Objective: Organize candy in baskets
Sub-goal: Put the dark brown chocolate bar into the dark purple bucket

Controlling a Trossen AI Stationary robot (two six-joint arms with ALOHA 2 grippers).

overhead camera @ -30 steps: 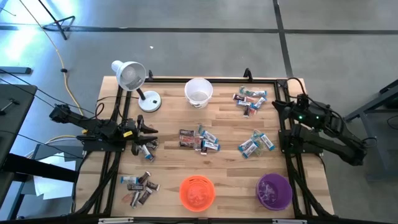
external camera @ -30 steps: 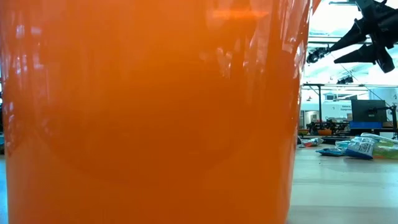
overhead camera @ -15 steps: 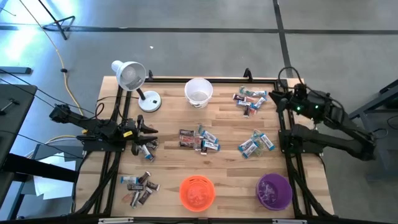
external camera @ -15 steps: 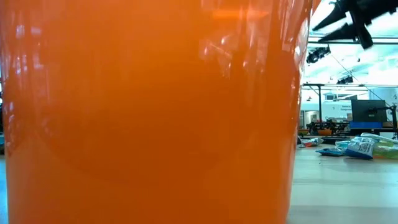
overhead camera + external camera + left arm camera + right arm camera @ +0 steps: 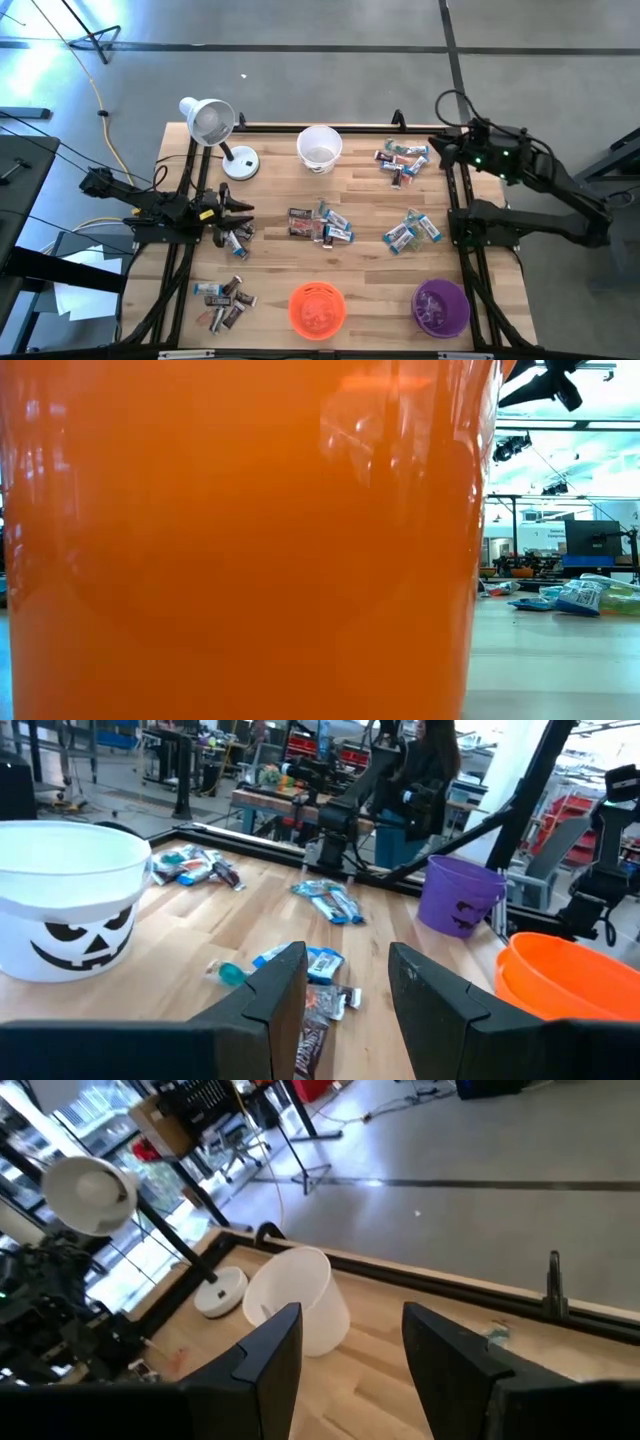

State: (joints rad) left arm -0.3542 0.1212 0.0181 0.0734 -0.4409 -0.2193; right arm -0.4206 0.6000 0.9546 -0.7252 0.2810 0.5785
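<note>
High view tells me I've barely started: wrapped candy bars (image 5: 321,225) litter the wooden table (image 5: 365,195); both grippers, left (image 5: 237,222) and right (image 5: 437,150), gape empty.

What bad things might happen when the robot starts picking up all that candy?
1. The left tool sits well above the table, open; closing on a tight candy pile might catch two pieces, or push some away.
2. The desk lamp stands near the white basket; an arm reaching there might bump it.
3. The right tool is raised near the table's far right corner, so the candy by the table edge might get knocked off.
</note>
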